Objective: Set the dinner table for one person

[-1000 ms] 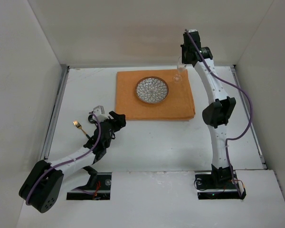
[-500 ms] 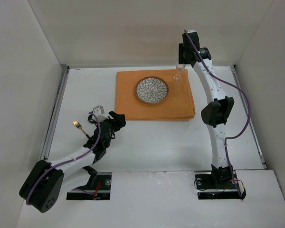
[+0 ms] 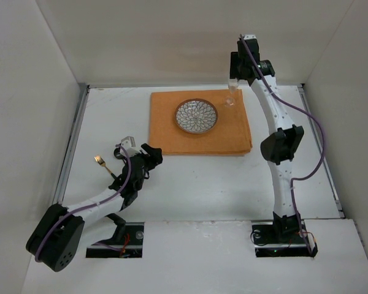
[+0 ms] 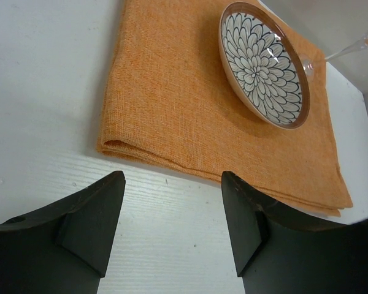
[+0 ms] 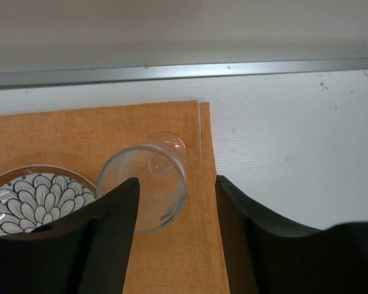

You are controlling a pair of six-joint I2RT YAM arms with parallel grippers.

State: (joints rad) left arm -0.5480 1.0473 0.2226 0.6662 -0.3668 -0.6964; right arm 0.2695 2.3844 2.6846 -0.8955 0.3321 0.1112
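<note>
here, right jaws opening, flanking upright glass (image 5: 148, 184) on orange cloth (image 5: 61, 138), left jaws spread, empty

No text, label or number is legible anywhere on the dinner table (image 3: 196, 184).

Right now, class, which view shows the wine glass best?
Right wrist: the wine glass, seen large from above, rim and foot clear. Top external shows it tiny; left wrist only its stem.

Opened the right gripper (image 5: 175, 197) partway beside the clear stemmed drinking glass (image 5: 142, 184) out at 1 o'clock, then rose a little.
</note>
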